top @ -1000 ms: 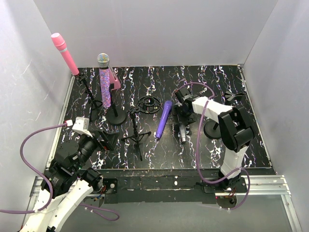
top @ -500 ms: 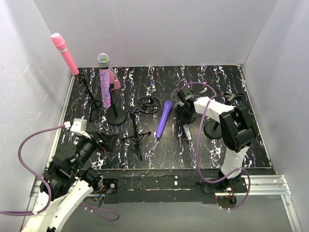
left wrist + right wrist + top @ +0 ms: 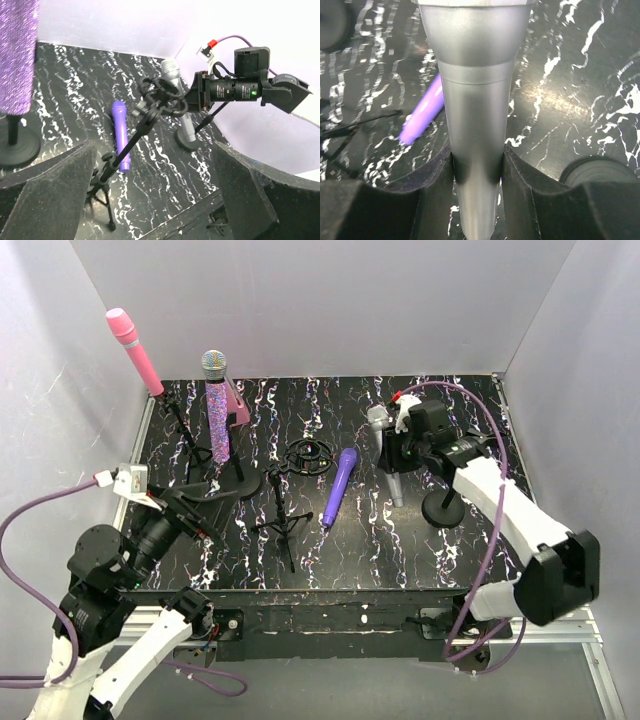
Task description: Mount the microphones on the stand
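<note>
– Pincer on the right arm: state?
– Clenched on the silver-grey microphone. Both fingers press the tapered handle below the head collar. The head points up and the body stands close to vertical. Whether the tail touches the bench cannot be told.
– Reason for that hold?
– Judged: a grip on the handle with the head up suits guiding the handle into a clip. The empty round-base stand is just beside the microphone, on its right.
– Other microphones?
– Pink microphone and glittery purple microphone: each seated on a stand at the far left. Plain purple microphone: lying flat on the bench, between the tripod stand and the right arm. The tripod's holder is empty.
– Left pincer?
– Released, fingers spread wide, nothing between them. It is at the near left, well apart from the silver-grey microphone. Judged: rising, out of the way.
– Labels or writing?
– None readable on any microphone, stand or arm.
</note>
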{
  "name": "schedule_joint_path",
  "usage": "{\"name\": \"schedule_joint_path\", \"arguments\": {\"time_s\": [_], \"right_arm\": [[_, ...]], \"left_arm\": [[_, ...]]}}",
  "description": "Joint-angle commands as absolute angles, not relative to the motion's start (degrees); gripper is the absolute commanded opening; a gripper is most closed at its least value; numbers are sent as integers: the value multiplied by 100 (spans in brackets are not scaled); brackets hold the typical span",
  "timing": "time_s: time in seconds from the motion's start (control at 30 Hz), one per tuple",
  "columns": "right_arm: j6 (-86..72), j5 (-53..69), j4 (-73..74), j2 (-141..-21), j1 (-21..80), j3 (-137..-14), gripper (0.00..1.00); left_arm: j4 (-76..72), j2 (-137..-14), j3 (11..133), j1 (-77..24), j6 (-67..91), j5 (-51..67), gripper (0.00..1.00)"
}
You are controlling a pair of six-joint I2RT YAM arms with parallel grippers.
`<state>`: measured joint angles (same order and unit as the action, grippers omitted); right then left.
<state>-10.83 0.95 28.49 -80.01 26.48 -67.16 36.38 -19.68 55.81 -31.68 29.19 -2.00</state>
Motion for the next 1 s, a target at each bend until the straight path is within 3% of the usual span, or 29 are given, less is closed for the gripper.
{"name": "schedule_joint_path", "arguments": {"time_s": [0.0,0.5,0.77,0.97], "right_arm": [[-554,1264,2742,-7402,2488,-6636,1],[1695,4165,4692,-6496,2039,-7935,1],[1829,5149,5159,-6442,1802,-8736,1],[1635,5809,5010,-6416,1529,-8596,1]], "left_arm": [[3419,-2583,6160,-3164,2927,386,98],[2436,-3813,7330,-3173,3225,1265,98],[2004,-4798,7971,-3164,3437,2108,98],[1776,-5229,8270,-3164,3524,2469,98]]}}
